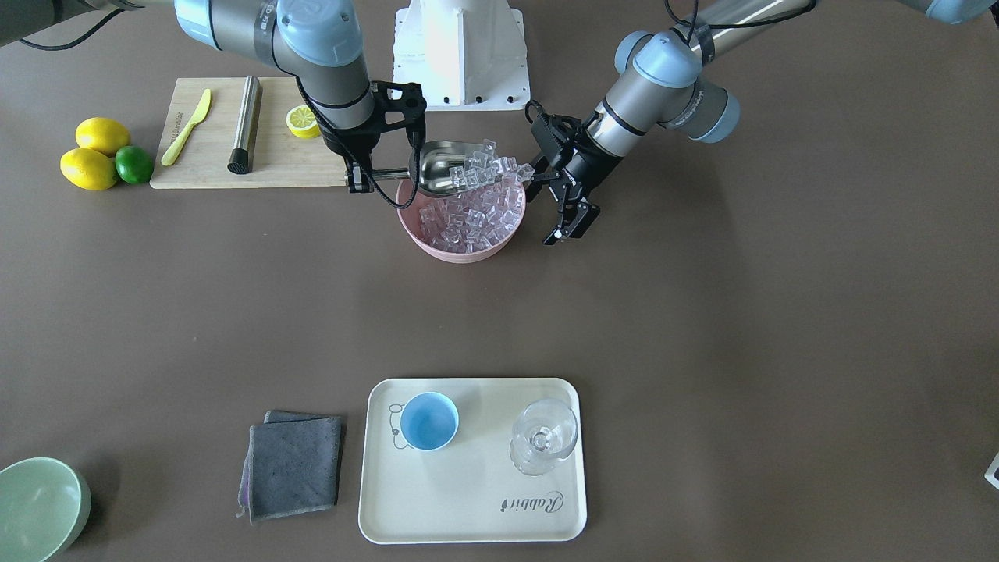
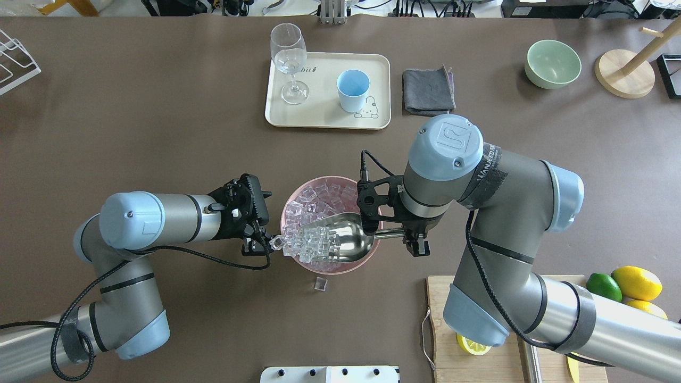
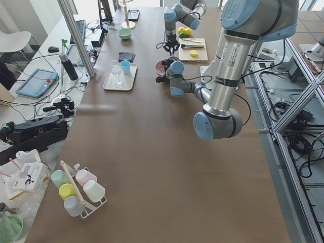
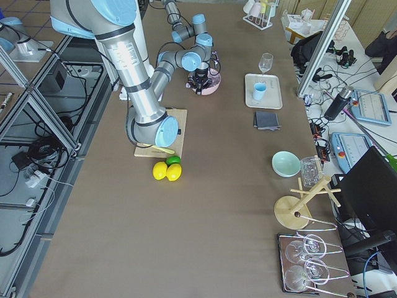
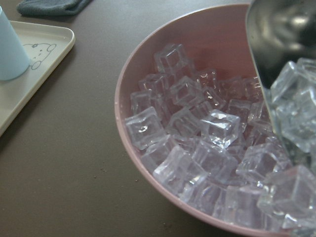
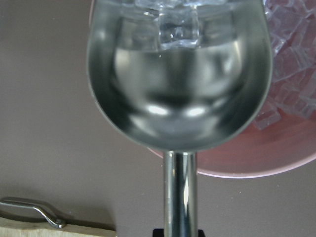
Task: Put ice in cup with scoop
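Though scoop (image 2: 346, 242) holds ice (image 2: 318, 242), stray cube (image 2: 320, 283), apparently, beside bowl (image 2: 332, 178)

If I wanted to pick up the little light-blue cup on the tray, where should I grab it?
Probably from straight above, one pincer finger inside and one outside the rim of the small round light-blue cup: it stands upright, open, with no handle, apart from the clear stemmed glass.
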Controlling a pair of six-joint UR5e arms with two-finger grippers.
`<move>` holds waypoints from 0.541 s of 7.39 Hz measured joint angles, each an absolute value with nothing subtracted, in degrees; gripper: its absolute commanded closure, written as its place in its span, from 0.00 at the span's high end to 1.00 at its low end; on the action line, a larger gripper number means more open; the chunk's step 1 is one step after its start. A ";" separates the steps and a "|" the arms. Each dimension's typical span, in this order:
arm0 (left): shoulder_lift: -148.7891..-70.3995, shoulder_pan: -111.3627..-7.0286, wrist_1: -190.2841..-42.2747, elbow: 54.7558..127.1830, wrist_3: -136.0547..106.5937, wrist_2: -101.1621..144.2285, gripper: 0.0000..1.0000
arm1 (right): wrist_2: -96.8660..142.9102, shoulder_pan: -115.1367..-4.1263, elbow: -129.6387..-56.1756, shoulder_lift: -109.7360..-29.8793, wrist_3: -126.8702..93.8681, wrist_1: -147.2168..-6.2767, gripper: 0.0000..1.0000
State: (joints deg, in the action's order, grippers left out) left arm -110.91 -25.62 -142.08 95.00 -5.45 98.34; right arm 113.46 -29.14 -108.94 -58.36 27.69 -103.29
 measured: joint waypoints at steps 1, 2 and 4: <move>-110.71 -25.79 -141.48 95.40 -5.45 98.35 0.98 | 115.52 -30.30 -108.91 -58.46 27.75 -102.93 0.00; -110.62 -25.92 -141.08 95.64 -5.45 98.35 0.98 | 117.60 -31.58 -108.90 -58.46 27.89 -102.81 0.00; -110.58 -26.17 -140.76 95.77 -5.45 98.35 0.98 | 121.66 -34.13 -108.68 -58.41 27.90 -102.79 0.00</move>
State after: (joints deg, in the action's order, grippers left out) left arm -110.58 -26.17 -140.76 95.77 -5.45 98.35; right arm 121.66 -34.13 -108.68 -58.41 27.90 -102.79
